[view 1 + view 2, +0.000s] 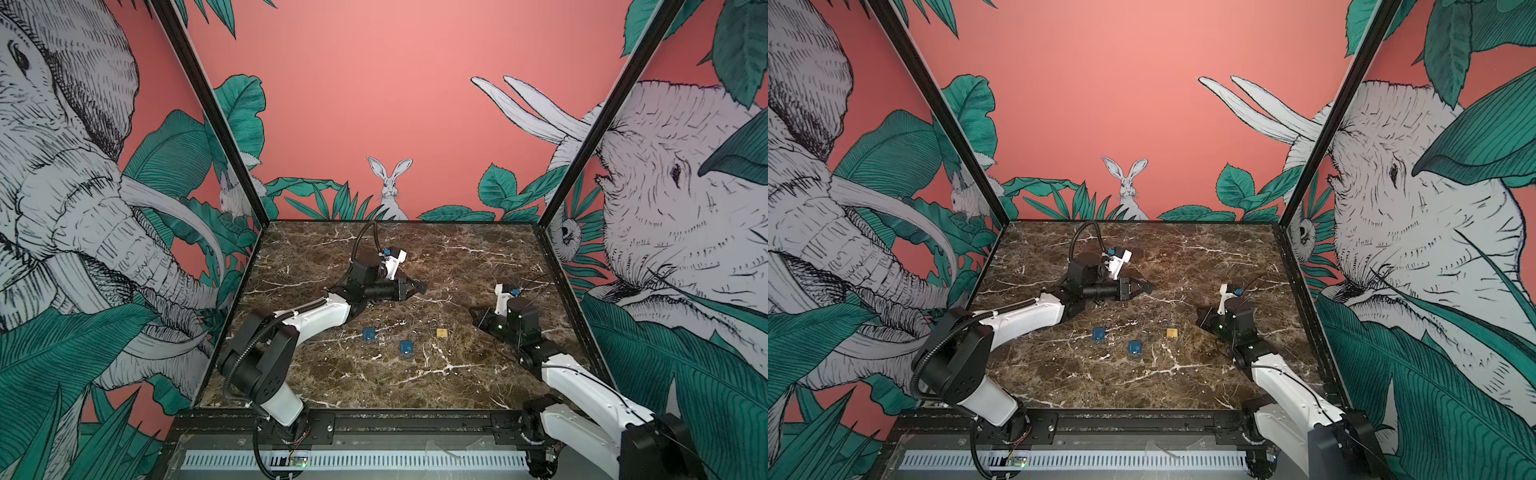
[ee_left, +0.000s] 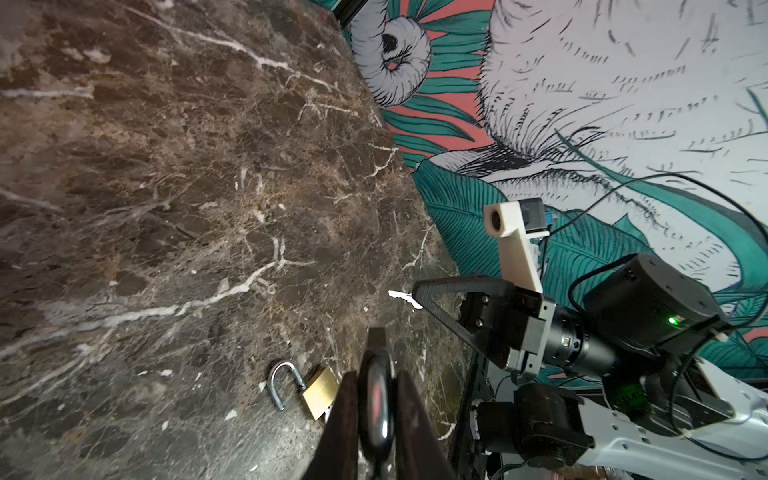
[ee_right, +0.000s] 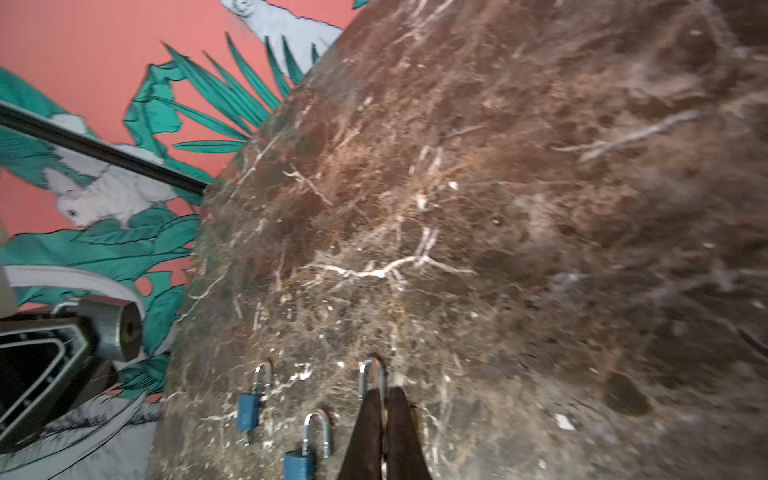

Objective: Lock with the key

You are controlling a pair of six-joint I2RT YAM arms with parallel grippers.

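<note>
The left pincer [image 1: 417, 286] is out over the far middle of the desk [image 1: 415, 395], turned towards the right side. Its jaws are clamped on a small grey padlock [image 3: 114, 328]. The right wrist view shows the round hole in the end of the body and a bit of shackle behind it. In the left wrist view the same thing [image 2: 376, 399] is only a dark oval edge between the fingers [image 2: 349, 415], so calling it a padlock is my best reading.

The right pincer [image 1: 473, 311] sits low on the right side, pointing towards the middle. Its jaws are pressed together with nothing between them [image 3: 381, 395].

Three padlocks lie on the desk between the two arms, nearer the front than the left pincer. The brass padlock [image 1: 441, 332] is closest to the right pincer, and its shackle stands open [image 2: 282, 384]. In the right wrist view the fingers cover its body and only the shackle shows past the tips. To its left are two blue padlocks [image 1: 406, 347] [image 1: 368, 334], well apart from each other. Each has its shackle pointing towards the back [image 3: 248, 409] [image 3: 298, 463].

No view shows the key clearly enough to tell where it is.
</note>
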